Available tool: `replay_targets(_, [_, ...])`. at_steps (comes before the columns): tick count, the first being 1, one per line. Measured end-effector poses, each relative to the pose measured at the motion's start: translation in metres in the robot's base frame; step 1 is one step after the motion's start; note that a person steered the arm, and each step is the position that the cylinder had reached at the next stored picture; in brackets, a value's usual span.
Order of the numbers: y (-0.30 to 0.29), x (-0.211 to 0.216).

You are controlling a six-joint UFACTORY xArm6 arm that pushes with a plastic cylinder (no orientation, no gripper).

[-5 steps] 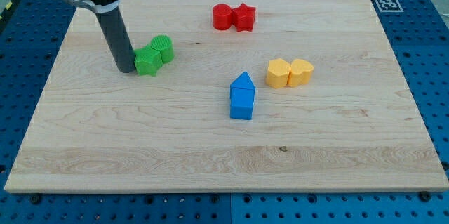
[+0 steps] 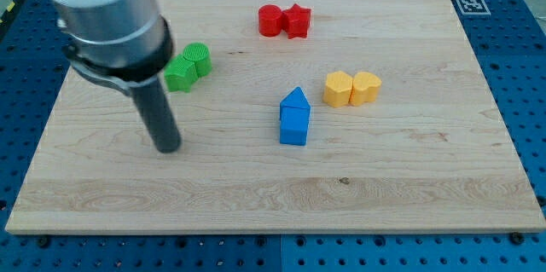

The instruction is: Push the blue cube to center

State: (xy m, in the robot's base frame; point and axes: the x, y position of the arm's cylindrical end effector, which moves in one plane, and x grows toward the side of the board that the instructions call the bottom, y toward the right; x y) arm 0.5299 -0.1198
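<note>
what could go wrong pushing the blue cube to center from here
1. The blue cube touches the blue pointed block above it; an upward push would likely carry both.
2. My tip sits far to the cube's left; a rightward push may drive it past centre toward the yellow blocks.

Tip (image 2: 168,147) down on wooden board (image 2: 409,178), well left of blue cube (image 2: 294,127). Blue triangular block (image 2: 296,100) touching cube's far side. Green pair (image 2: 188,66) above tip, touching each other.
</note>
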Motion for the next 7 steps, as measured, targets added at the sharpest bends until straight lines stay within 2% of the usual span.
replay_targets(1, [0.019,0.007])
replay_targets(6, [0.023,0.014])
replay_targets(7, [0.035,0.029])
